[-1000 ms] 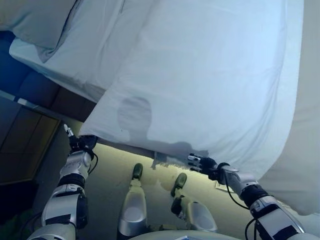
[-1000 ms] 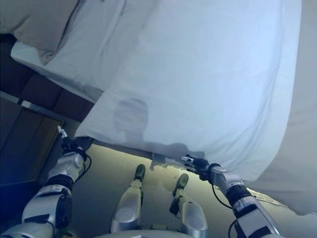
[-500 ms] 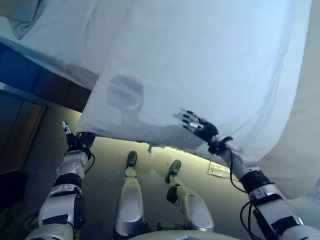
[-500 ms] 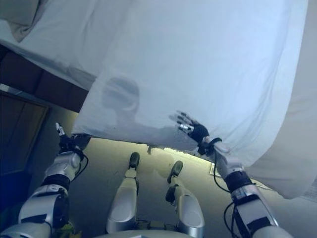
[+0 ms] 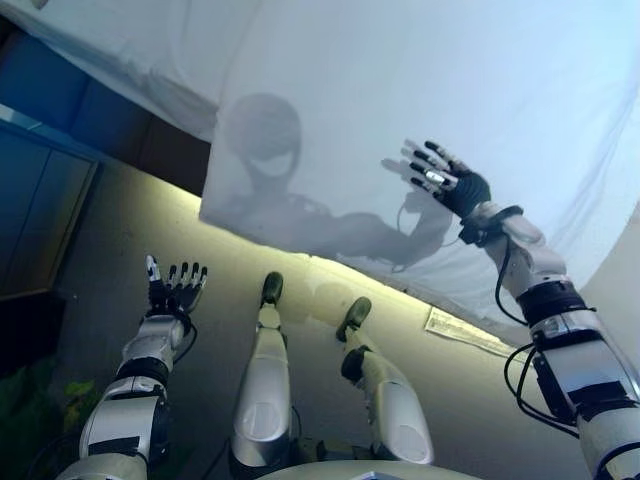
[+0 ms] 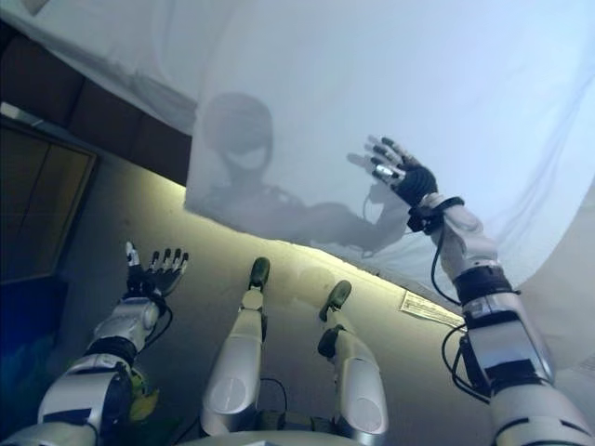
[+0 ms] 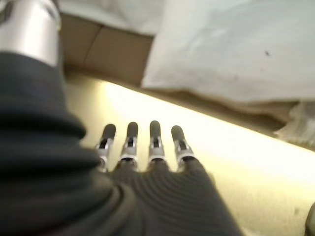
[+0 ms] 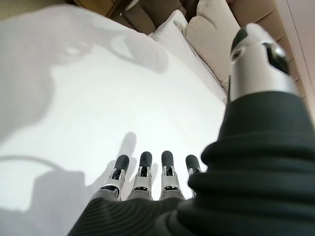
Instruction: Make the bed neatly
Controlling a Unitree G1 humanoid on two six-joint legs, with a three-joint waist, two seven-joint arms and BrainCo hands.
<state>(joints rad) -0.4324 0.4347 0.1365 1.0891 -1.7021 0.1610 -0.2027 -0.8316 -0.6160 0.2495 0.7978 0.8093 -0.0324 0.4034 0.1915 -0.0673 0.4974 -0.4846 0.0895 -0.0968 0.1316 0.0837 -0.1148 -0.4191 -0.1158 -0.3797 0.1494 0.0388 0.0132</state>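
Left eye view: white sheet spreads over the bed from 10 to 3 o'clock. Right hand over it, fingers spread flat. Left hand at 8 o'clock, fingers straight, empty, above floor, well apart from the sheet.

Right wrist view: pillows beyond the sheet.

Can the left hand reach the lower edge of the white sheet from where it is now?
Probably yes. The left hand is open, holds nothing and is well above the floor. The sheet edge hangs ahead of it, with nothing between them.
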